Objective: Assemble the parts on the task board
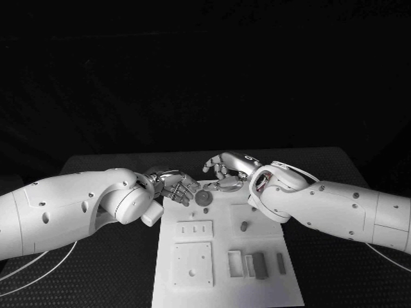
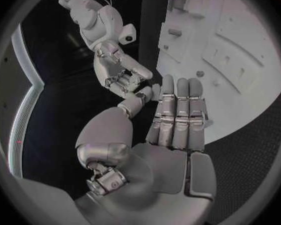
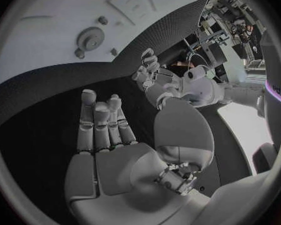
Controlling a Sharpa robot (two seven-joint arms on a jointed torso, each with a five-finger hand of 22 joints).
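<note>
The white task board [image 1: 270, 292] lies in the middle of the black table. A round grey part [image 1: 203, 197] [image 3: 90, 37] sits at its far edge, and a small grey peg [image 1: 244, 226] stands behind two grey blocks [image 1: 258, 264] near the right side. My left hand [image 1: 173, 186] [image 2: 178, 117] hovers at the board's far left corner, fingers straight and together, holding nothing. My right hand [image 1: 226, 168] [image 3: 103, 130] hangs just beyond the far edge, close to the left hand, fingers extended and empty. The round part lies between and just below the two hands.
Raised white square plates [image 1: 192, 263] with slots and holes fill the board's left half [image 2: 240, 50]. Black matting [image 1: 354, 269] surrounds the board. Both forearms flank the board's far end.
</note>
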